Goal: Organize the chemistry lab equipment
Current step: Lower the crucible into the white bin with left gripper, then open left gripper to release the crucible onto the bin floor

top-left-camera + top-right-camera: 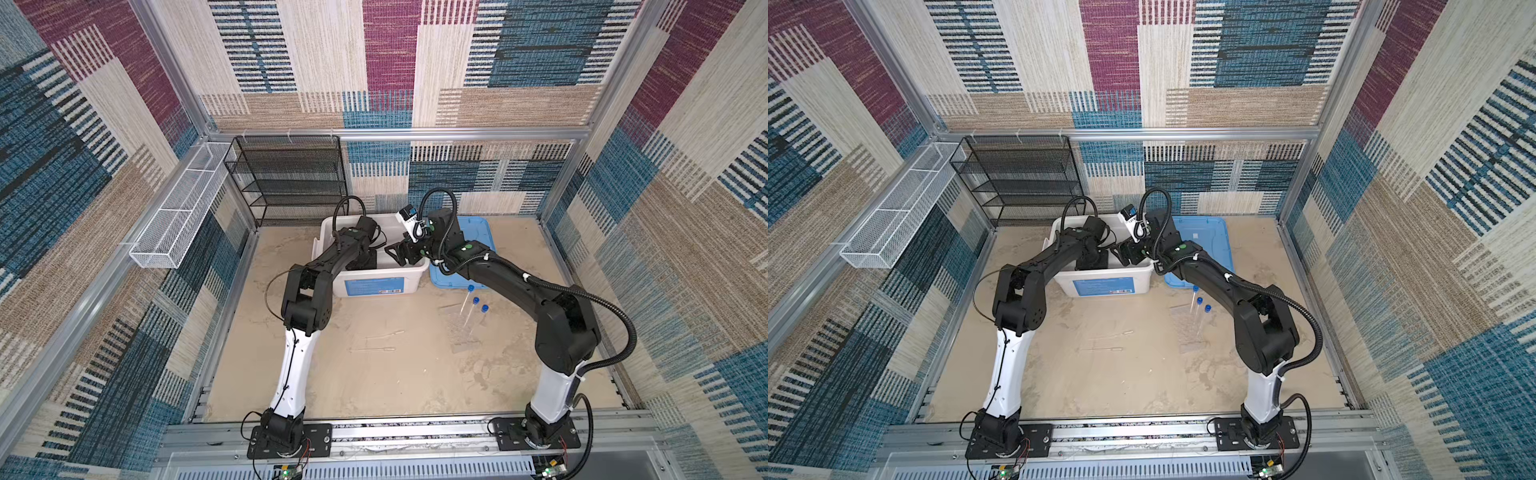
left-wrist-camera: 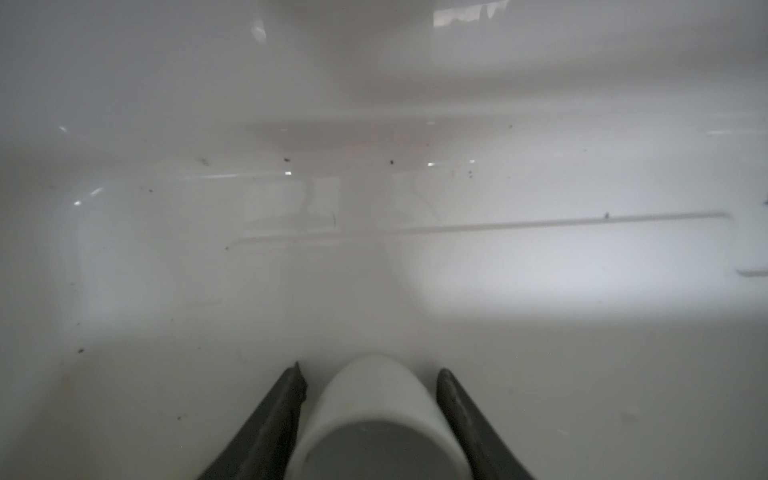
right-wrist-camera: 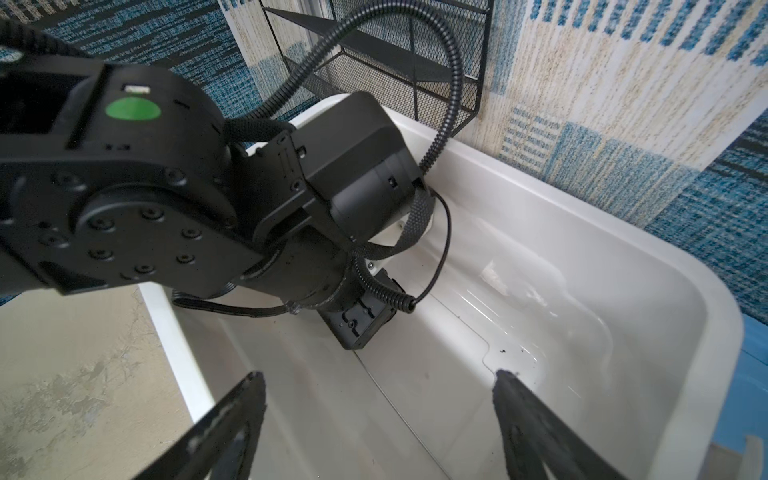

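**Bowl-handling step at the white bin (image 1: 376,286).** The left arm reaches down inside the bin. In its wrist view the left gripper (image 2: 370,372) straddles a small white bowl (image 2: 374,411) that sits low at the bin floor. The fingers (image 2: 286,407) stand partly apart, and a thin strip of floor shows between each tip and the bowl wall. The hold therefore reads as slack rather than clamped, though contact farther back along the fingers is out of view. A thin molded line runs across the floor beyond the bowl. The right gripper (image 3: 380,399) hangs over the end of the bin nearer the blue lid (image 1: 478,232), spread wide and holding nothing. On the table (image 1: 374,395) outside the bin, three blue-capped tubes (image 1: 473,305) are grouped at a clear rack (image 1: 463,336), just beside the lid. Whether they are seated in the rack cannot be told. Two pipettes (image 1: 376,349) lie flat near the middle of the table, well apart from the bin. Judged from the loose fingers, the bowl is being set down in the bin rather than lifted. The next move calls for a straight, vertical withdrawal of the left gripper, so that neither finger drags or tips the bowl. It must also pass clear of the right gripper close above. The pipettes then call for a fine, low pinch.
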Robot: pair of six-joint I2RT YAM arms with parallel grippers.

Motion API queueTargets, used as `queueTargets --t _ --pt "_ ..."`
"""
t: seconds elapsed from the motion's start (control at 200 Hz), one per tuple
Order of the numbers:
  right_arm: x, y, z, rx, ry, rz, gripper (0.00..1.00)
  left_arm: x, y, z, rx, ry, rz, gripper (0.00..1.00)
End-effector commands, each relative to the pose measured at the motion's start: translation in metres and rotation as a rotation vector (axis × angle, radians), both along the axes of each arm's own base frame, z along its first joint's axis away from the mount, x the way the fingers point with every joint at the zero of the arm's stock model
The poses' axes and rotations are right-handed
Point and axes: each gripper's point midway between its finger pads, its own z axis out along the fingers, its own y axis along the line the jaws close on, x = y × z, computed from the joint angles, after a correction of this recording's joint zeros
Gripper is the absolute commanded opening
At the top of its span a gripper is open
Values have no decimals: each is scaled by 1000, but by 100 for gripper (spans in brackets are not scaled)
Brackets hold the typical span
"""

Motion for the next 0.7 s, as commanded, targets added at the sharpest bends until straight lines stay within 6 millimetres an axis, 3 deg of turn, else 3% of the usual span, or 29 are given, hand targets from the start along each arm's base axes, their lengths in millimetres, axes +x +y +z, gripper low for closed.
queueTargets --t 0.0,0.165,0.26,0.496,0.691 --pt "3 -1 12 12 -43 -9 87 -1 0 9 -9 -5 18 58" --pt "3 -1 14 12 -44 -9 87 -1 -2 18 -28 -17 16 59" --pt "2 -1 15 11 -43 -7 87 -2 -3 27 -32 -32 13 65" --pt "-1 -7 26 16 -72 -22 87 -3 -7 74 -70 -113 -2 90" --pt "-11 -13 42 53 -117 -27 87 -11 -8 116 -110 -200 4 94"
